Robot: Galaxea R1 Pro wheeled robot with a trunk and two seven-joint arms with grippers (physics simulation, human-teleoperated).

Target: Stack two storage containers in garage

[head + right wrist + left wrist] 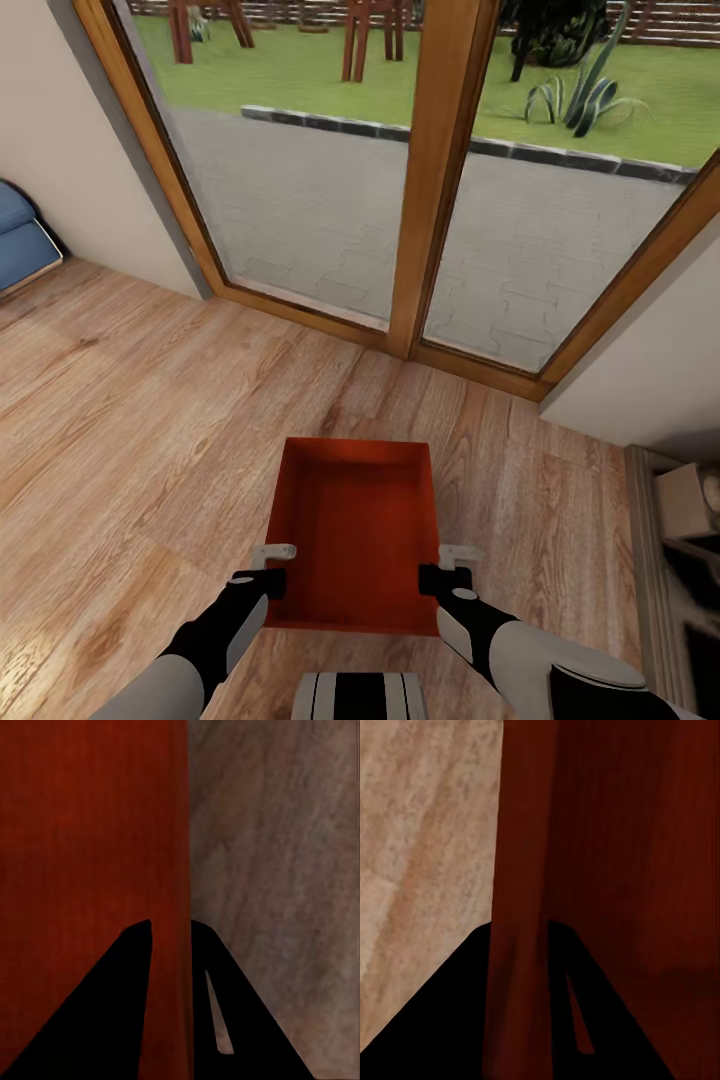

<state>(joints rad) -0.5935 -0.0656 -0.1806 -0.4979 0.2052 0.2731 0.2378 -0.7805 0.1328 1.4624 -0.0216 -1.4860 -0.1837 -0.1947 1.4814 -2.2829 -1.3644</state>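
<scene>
An orange-red rectangular open-top plastic storage container (355,530) sits between the two hands, above the light wood-plank floor (130,420) of the living room. The left hand (275,567) pinches the container's left long wall, and the right hand (452,567) pinches the right long wall (in each wrist view a thin red wall runs between two dark fingers (442,1020) (97,1020), one inside the bin and one outside). Beyond the container's far end, ahead of both hands, stand wood-framed glass doors (440,180), with a blue sofa (22,240) far off past the left hand.
</scene>
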